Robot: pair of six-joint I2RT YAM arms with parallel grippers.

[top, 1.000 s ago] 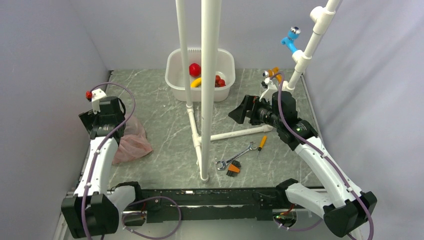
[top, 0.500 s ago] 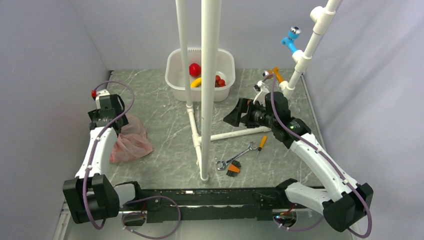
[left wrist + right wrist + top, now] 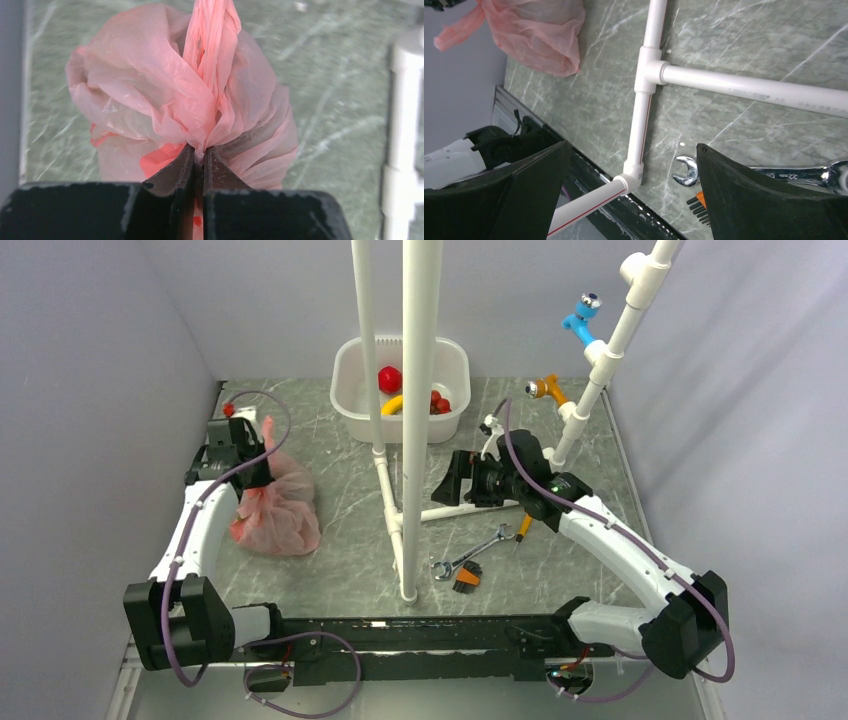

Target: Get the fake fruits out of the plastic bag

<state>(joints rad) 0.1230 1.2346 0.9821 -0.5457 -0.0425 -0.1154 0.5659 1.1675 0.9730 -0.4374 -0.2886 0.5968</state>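
The pink plastic bag [image 3: 278, 512] lies at the table's left, bunched and drawn up at its far end. My left gripper [image 3: 256, 456] is shut on the bag's gathered neck [image 3: 207, 125], its fingers [image 3: 175, 167] pinching the film. A redder patch [image 3: 160, 159] shows through the film; I cannot tell what it is. Fake fruits lie in the white tub [image 3: 346, 390] at the back: a red piece [image 3: 389, 378], a yellow banana [image 3: 393, 405], small red pieces [image 3: 438, 401]. My right gripper [image 3: 450, 480] hangs open above the table's middle, holding nothing, with the bag [image 3: 541, 35] far off.
A white pipe frame [image 3: 415, 420] rises mid-table, with floor pipes [image 3: 644, 125] under my right gripper. A wrench [image 3: 470, 555], an orange brush [image 3: 466, 578] and an orange-handled screwdriver [image 3: 524, 525] lie right of the pole. A blue tap-like fitting sits on the right pipe.
My left gripper has closed on the bag's neck and moved away and rightward, pulling the bag up into a fuller bundle. The right arm has swung left, still open.
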